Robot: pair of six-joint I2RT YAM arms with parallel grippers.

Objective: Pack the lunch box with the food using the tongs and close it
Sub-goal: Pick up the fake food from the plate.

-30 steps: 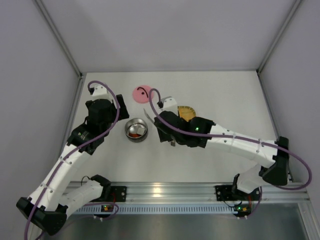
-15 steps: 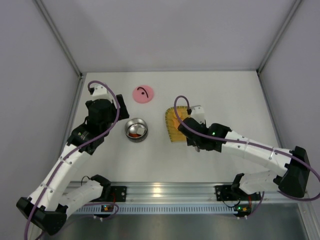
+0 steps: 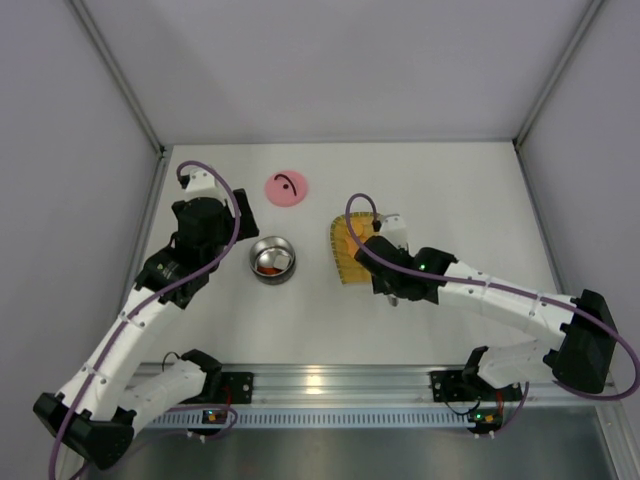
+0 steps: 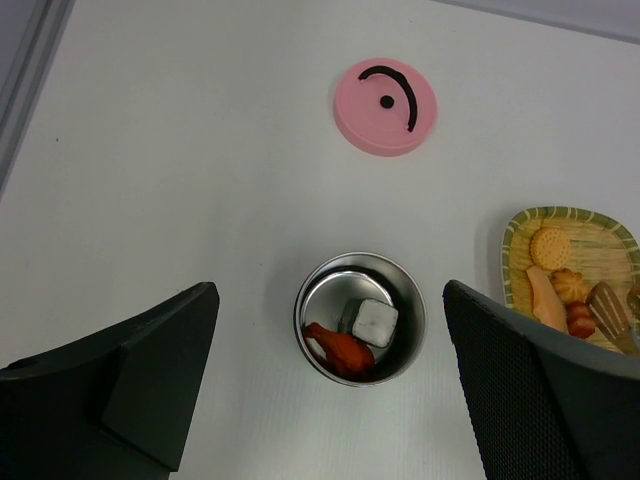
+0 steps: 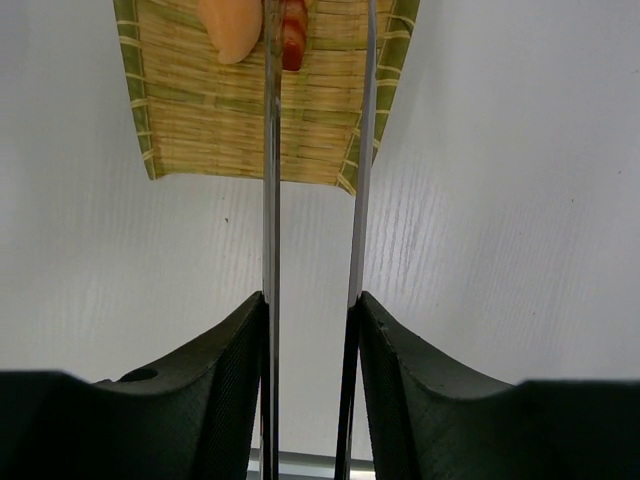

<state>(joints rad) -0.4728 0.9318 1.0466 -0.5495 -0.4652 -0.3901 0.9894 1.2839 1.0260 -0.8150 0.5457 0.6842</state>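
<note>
Pale tongs (image 5: 270,200) reach over the woven tray (image 5: 200,120), food between their arms.
Clasped by the right gripper (image 5: 311,320), they are squeezed near parallel, pointing far. The red piece (image 5: 293,40) lies against the left arm; the tips are out of view, so a pinch can't be told. The lunch box (image 4: 345,275) sits left, under the wide-spread left gripper (image 4: 330,300).

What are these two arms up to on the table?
The right end effector grips the tongs, whose tips reach over the yellow woven tray near the food pieces there. The left end effector hovers wide open above the steel lunch box, which holds a red piece and a dark-and-white piece. The pink lid lies apart on the table, so packing is unfinished and the box is not yet closed.
</note>
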